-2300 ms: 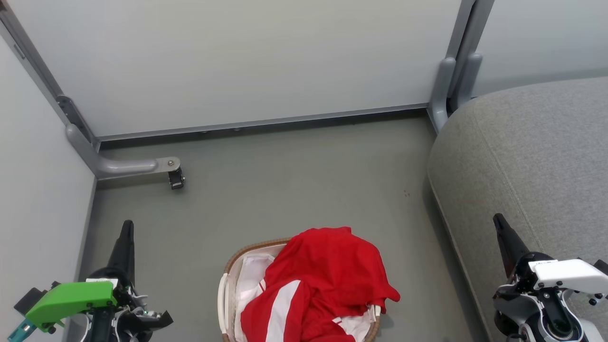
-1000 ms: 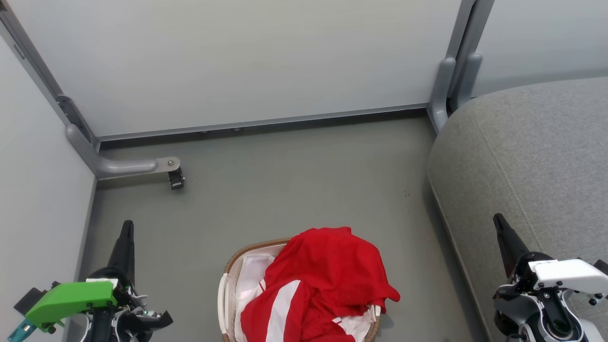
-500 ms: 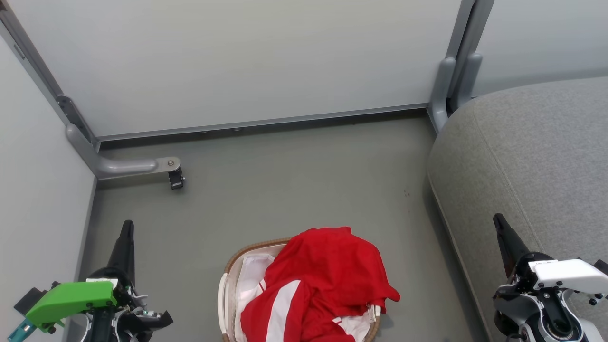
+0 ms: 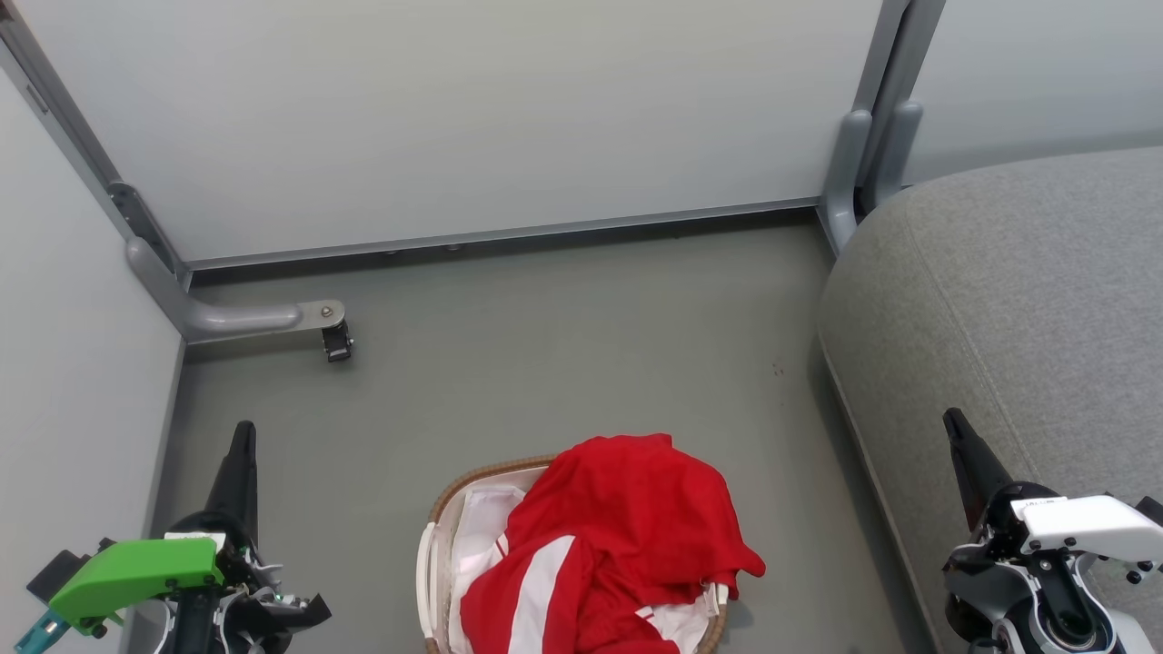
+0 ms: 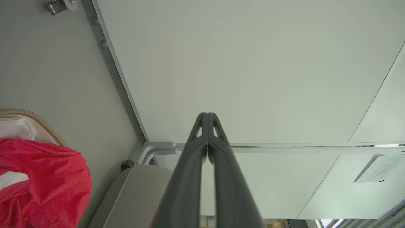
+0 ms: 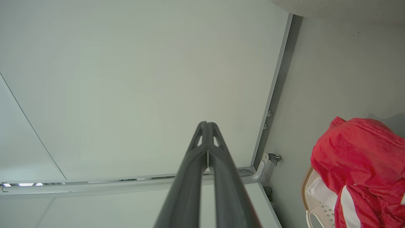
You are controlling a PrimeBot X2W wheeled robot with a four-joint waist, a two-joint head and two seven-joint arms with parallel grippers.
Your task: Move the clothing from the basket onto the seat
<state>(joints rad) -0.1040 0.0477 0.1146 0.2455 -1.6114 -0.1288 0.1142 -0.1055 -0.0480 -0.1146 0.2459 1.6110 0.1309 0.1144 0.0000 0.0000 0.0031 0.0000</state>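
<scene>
1. Nearest zone. The basket (image 4: 472, 474) stands on the grey-green floor (image 4: 545, 363) at the near edge of the head view. The clothing (image 4: 627, 518) lies heaped in the basket. It covers most of the opening and hangs over the rim on the side toward the seat (image 4: 1018, 291). The white liner (image 4: 477, 536) shows on the opposite side.

2. Claws. The left claw (image 4: 243, 434) is at the lower left, beside the left partition. The right claw (image 4: 954, 422) is at the lower right, in front of the seat's flank. Both wrist views show each claw clenched, fingers pressed together along their length and grasping nothing.

3. Clothing relative to the claws. The clothing lies between the two claws and well apart from each. In the head view it sits lower than both fingertips. In the left wrist view it occupies the lower left corner. In the right wrist view it occupies the lower right edge. Neither claw touches the clothing or the basket.

4. Middle zone. Bare floor extends beyond the basket. The seat rises at the right, with a rounded edge and a stitched seam.

5. Far zone. Pale partition panels (image 4: 454, 118) close the area. A grey frame post (image 4: 859, 163) stands at the seat's far corner. A caster (image 4: 337, 345) on a bracket sits at the far left.
</scene>
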